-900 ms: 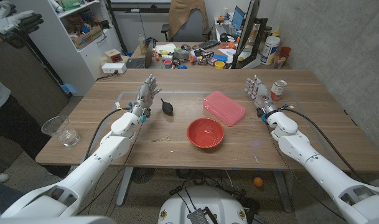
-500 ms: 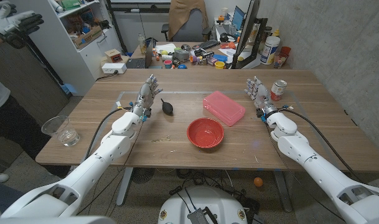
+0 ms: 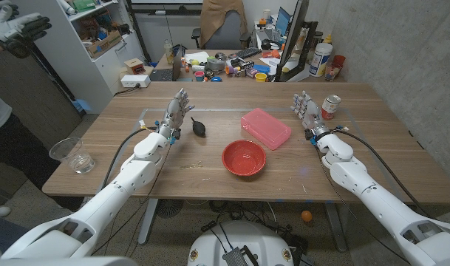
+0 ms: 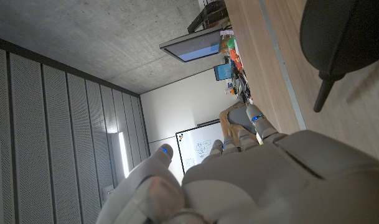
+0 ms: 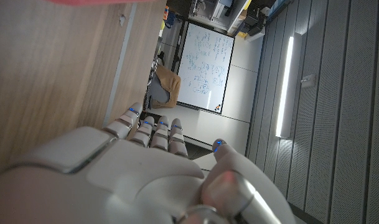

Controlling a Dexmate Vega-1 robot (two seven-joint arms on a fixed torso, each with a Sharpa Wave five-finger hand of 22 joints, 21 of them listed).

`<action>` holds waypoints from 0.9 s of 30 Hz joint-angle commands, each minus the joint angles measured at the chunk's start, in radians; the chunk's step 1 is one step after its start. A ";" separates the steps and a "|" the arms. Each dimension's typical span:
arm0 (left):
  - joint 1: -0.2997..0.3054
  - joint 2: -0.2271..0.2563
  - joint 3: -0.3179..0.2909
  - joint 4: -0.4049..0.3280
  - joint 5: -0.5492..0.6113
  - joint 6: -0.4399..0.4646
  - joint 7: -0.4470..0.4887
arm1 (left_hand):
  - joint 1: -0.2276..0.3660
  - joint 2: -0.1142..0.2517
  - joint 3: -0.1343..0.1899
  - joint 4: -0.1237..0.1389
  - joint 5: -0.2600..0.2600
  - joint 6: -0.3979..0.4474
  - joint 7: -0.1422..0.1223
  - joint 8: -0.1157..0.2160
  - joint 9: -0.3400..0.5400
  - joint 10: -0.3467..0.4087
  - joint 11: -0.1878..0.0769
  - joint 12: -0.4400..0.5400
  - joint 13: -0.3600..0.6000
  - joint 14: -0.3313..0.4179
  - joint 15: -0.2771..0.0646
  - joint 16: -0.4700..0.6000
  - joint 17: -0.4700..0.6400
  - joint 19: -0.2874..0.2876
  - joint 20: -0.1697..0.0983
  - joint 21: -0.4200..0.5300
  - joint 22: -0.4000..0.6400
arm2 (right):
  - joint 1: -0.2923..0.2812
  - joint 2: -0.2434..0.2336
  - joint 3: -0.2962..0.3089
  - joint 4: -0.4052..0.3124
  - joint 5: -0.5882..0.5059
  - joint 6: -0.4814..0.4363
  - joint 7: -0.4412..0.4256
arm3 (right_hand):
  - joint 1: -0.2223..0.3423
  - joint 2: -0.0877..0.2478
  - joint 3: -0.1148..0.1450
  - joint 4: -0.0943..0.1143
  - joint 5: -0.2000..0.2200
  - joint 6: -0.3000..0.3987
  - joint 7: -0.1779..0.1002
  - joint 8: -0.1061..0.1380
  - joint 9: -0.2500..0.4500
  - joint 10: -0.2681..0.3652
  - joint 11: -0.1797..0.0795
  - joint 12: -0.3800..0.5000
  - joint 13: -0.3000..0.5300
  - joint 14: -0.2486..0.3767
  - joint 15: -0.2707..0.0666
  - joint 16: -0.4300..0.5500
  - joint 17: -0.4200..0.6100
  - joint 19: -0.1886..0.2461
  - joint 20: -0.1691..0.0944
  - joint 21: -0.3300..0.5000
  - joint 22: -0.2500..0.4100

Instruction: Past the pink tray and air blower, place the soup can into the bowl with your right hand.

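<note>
The soup can (image 3: 330, 106) stands upright near the far right corner of the tabletop (image 3: 372, 159), untouched, with the right hand (image 3: 305, 108) just beside it on the side toward the middle. That hand stands with its fingers reaching up and slightly apart, holding nothing; in the right wrist view its back (image 5: 145, 180) fills the lower part, fingers (image 5: 153, 134) extended along the wood grain with nothing between them. The red bowl (image 3: 244, 158) sits near the middle of the tabletop, closer to the near edge, and looks empty. The pink tray (image 3: 266, 127) lies just beyond the bowl toward the far edge, angled, between the bowl and the right hand. The black air blower (image 3: 198, 126) lies left of the tray, its nozzle pointing toward the far edge. The left hand (image 3: 174, 113) is raised just beside the blower on the left, fingers spread and upright, gripping nothing; in the left wrist view its back (image 4: 257, 180) is in the foreground and the blower's dark bulb (image 4: 345, 37) sits close beside it. A clear glass dish (image 3: 73, 154) rests at the left edge of the tabletop. A person's gloved hand (image 3: 14, 26) shows at the far left, off the tabletop.
</note>
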 commanded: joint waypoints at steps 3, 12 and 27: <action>0.008 -0.001 0.001 -0.012 0.004 -0.006 0.008 | -0.006 0.083 0.008 -0.001 0.003 -0.086 0.001 0.003 0.004 -0.121 -0.001 0.005 0.002 -0.077 -0.001 0.003 0.003 -0.100 0.004 0.003 0.002 | -0.007 -0.003 0.003 -0.002 -0.001 0.006 -0.001 | -0.001 0.053 0.008 -0.001 0.003 0.010 0.000 0.004 0.005 0.007 0.002 0.005 0.004 0.008 0.004 0.002 0.002 0.008 -0.024 0.007 0.001; 0.013 0.001 -0.001 -0.016 0.003 -0.008 0.008 | -0.009 0.083 0.009 -0.001 0.004 -0.087 0.002 0.003 0.004 -0.121 -0.002 0.005 0.002 -0.077 0.000 0.004 0.003 -0.099 0.003 0.002 0.002 | -0.009 -0.005 0.002 -0.007 -0.003 0.006 -0.003 | 0.001 0.055 0.011 -0.002 0.003 0.010 -0.001 0.003 0.005 0.007 0.001 0.005 0.004 0.008 0.002 0.001 0.001 0.008 -0.025 0.007 0.001; 0.021 0.004 -0.005 -0.022 0.002 -0.016 0.010 | -0.012 0.083 0.013 -0.001 0.005 -0.089 0.001 0.002 0.004 -0.123 -0.005 0.005 0.002 -0.079 0.000 0.003 0.003 -0.102 0.004 -0.001 0.002 | -0.011 -0.011 -0.002 -0.018 -0.021 0.006 -0.017 | 0.003 0.056 0.013 -0.003 0.003 0.010 -0.002 0.002 0.005 0.006 0.001 0.004 0.004 0.007 0.004 0.000 0.001 0.008 -0.026 0.006 0.001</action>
